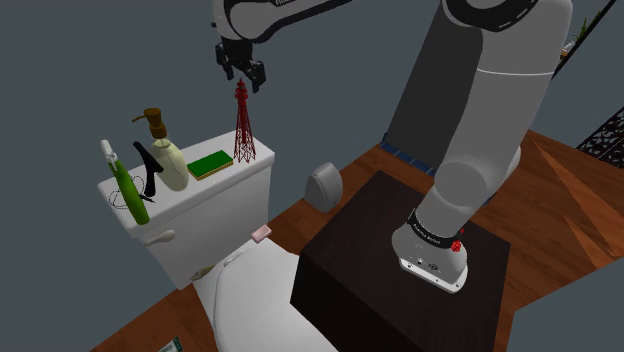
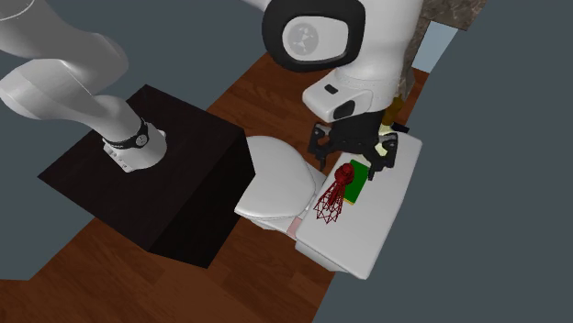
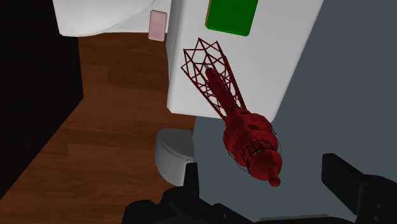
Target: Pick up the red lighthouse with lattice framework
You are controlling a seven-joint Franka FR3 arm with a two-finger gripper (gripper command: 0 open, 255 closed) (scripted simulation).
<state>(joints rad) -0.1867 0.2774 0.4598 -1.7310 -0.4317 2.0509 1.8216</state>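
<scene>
Hand (image 1: 243,70) fingers apart, holding nothing. Red lattice lighthouse (image 1: 242,125) stands upright on toilet tank lid (image 1: 262,157), straight below the hand. Long axis vertical, tip just under the fingertips.

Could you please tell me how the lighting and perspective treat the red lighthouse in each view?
Shoulder view: flat, even light; the lighthouse casts no clear shadow on the white toilet tank. Second exterior view: soft sheen on the arm, the stand nearly black. Wrist view: strong foreshortening; the lighthouse's top looms large by the open pincer, its lattice base receding.
</scene>
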